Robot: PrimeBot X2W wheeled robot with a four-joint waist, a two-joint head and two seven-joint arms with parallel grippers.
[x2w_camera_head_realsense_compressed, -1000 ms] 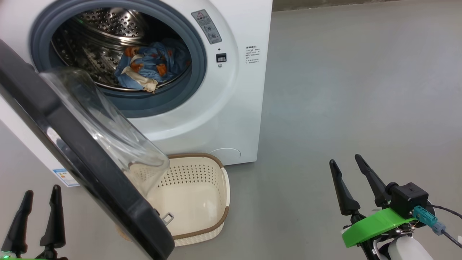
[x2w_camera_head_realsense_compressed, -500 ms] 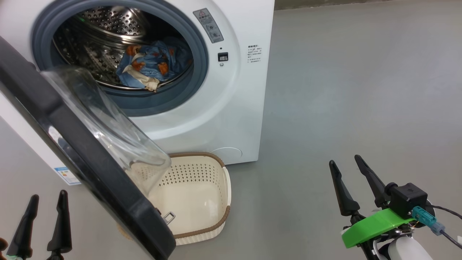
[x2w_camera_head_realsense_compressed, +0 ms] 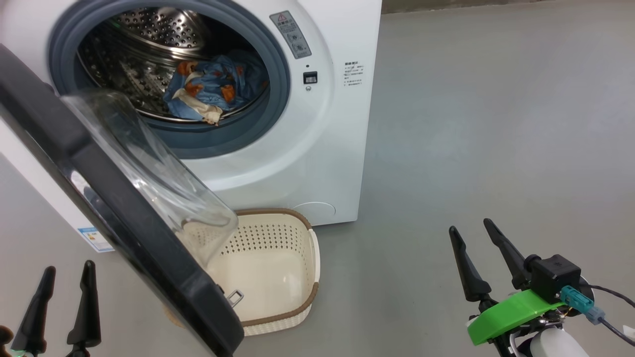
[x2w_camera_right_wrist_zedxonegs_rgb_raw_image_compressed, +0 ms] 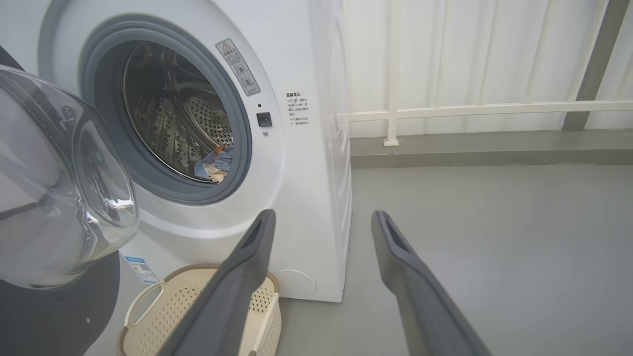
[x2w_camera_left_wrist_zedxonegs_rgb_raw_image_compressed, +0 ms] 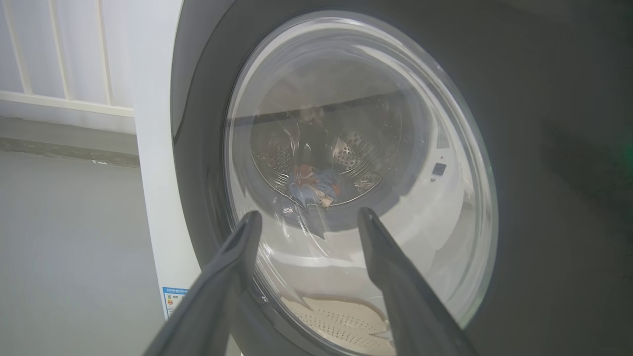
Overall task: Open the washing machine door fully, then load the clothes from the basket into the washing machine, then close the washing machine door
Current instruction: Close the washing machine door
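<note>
Left gripper (x2w_camera_head_realsense_compressed: 68,268), near left: fingers spread wide, holding nothing, facing the outer side of the washing machine door (x2w_camera_head_realsense_compressed: 114,223), likely placed to push it. Right gripper (x2w_camera_head_realsense_compressed: 469,225), near right over the floor (x2w_camera_head_realsense_compressed: 471,124): equally wide, empty, apart from the door's swing. Door stands open, covering the left of the basket (x2w_camera_head_realsense_compressed: 268,240) at the foot of the washing machine (x2w_camera_head_realsense_compressed: 317,148). Clothes (x2w_camera_head_realsense_compressed: 213,89) lie low in the drum. Loading looks done; closing remains
</note>
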